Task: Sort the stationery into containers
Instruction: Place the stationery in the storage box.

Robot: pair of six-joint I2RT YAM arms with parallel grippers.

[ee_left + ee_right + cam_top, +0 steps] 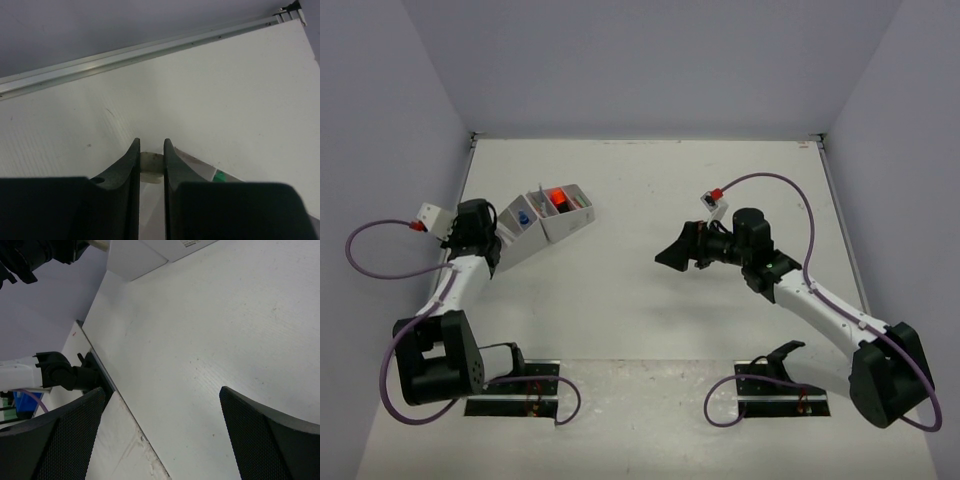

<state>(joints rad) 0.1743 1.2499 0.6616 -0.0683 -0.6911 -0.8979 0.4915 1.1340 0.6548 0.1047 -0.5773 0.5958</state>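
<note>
Evidently a carry-and-drop step is in hand: in the left wrist view the left gripper (150,144) has its jaws drawn narrow, with a small beige piece (150,164) wedged between them at lower centre, apparently pinched. Just right of the fingers a white edge shows a green bit (219,176), though what it belongs to is too cropped to tell. In the top view the containers (575,218) lie tilted in the left-centre of the frame, close beside that gripper, with a blue item (523,215) and an orange item (558,197) showing in separate compartments. The right gripper (161,390) hangs over bare table (650,180) right of centre, its jaws spread wide around nothing. I see no loose stationery on the table, so the sort looks nearly done. The next move probably calls for bringing the piece over the right compartment, clear of the thin walls, then opening the jaws.
</note>
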